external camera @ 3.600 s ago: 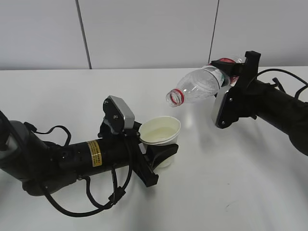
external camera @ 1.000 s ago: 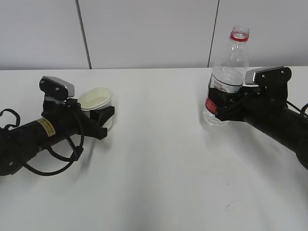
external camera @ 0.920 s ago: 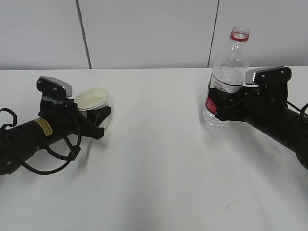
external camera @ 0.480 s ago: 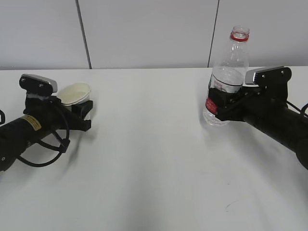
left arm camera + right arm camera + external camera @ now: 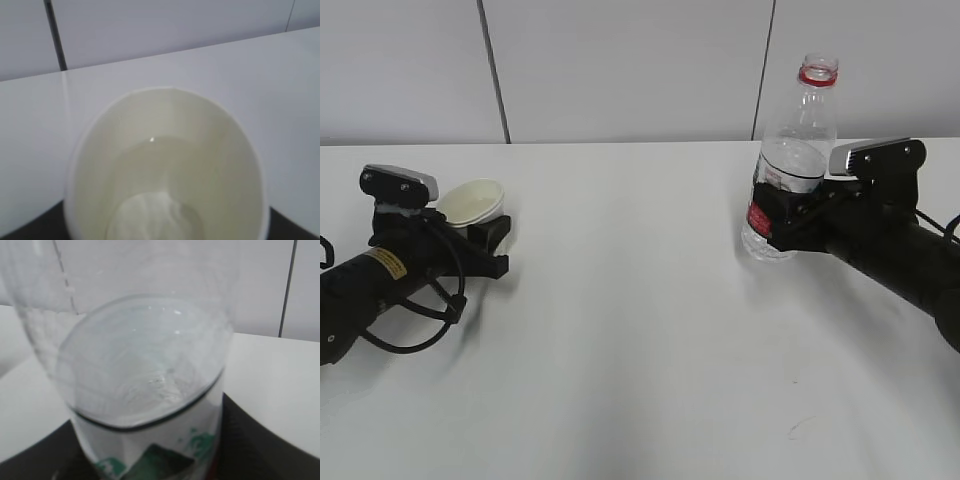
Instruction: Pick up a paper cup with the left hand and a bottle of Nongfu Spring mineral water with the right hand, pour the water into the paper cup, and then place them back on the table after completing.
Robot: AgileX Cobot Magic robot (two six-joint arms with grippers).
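The paper cup is white and open-topped, held at the far left of the table, low over or on its surface. My left gripper, on the arm with the yellow sticker, is shut on it. In the left wrist view the cup fills the frame, with clear water in its bottom. The bottle stands upright at the right, uncapped, with a red neck ring and red label. My right gripper is shut on its lower body. The right wrist view shows the bottle close up, with water inside.
A grey wall with dark vertical seams rises behind the table's far edge. A small dark scuff mark lies on the tabletop at the front right. Black cables loop beside the left arm.
The left arm has drawn back to the left with the cup, from mid-table to the far left. The right arm turned the bottle upright earlier and has held still for the last second.
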